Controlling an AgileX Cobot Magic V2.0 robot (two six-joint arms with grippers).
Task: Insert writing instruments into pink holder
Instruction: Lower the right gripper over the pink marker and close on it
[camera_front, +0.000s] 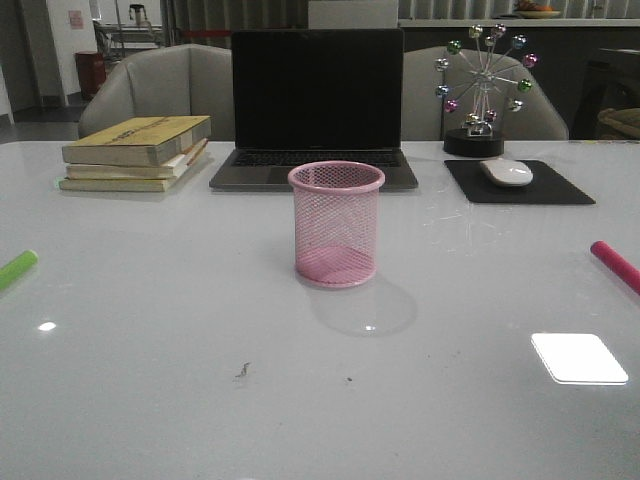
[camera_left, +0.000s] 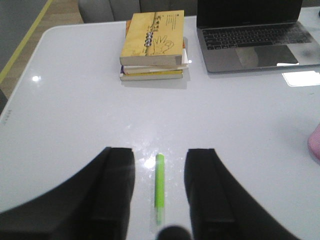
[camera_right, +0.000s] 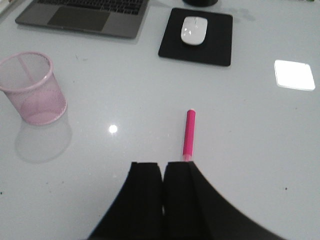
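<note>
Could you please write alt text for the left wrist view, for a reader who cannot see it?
A lime green marker lies flat on the white table, seen between the jaws of the left gripper, which are about half open, high above it without touching. Beyond it sit a stack of books and an open laptop; a sliver of the pink holder shows at the edge.

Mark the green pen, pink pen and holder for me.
green pen (camera_left: 159, 182), left wrist view, mid-barrel.
pink pen (camera_right: 190, 134), right wrist view, mid-barrel.
pink holder (camera_front: 336, 230), front view, mesh wall.
</note>
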